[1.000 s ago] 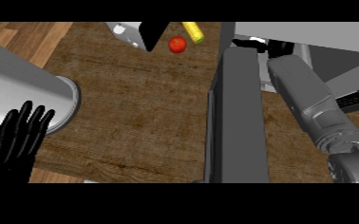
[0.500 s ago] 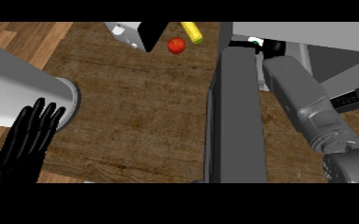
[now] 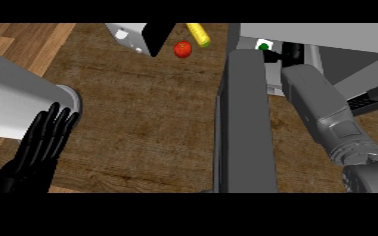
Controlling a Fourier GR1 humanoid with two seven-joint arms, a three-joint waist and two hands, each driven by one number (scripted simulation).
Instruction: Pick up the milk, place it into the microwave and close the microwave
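Milk [image 3: 263, 45] is just a small white patch with a green mark on it, showing at the mouth of the microwave [image 3: 325, 30], right past the far end of the open microwave door [image 3: 247, 130] (that's the long dark grey slab running up the middle of my view). My right forearm [image 3: 321, 105] comes in from the lower right and stretches up alongside the door toward that opening. My right hand [image 3: 292, 54] is only a black bit at the end of it, just beside the milk. Looks like they're touching, but most of the hand is hidden, so I can't tell if it's clamped on the carton or not. My left hand [image 3: 44, 140] is down at the lower left, drifting to the right, flat and open with fingers [image 3: 52, 125] straight and pointing up the view, holding nothing. Its tips overlap the edge of a big grey rounded thing [image 3: 29, 100] at the left side. At the far end of the wooden counter [image 3: 148, 110] there's a red round thing [image 3: 182, 49], a yellow thing [image 3: 198, 34] just beside it, and a white-and-black box shape [image 3: 144, 36] to their left.
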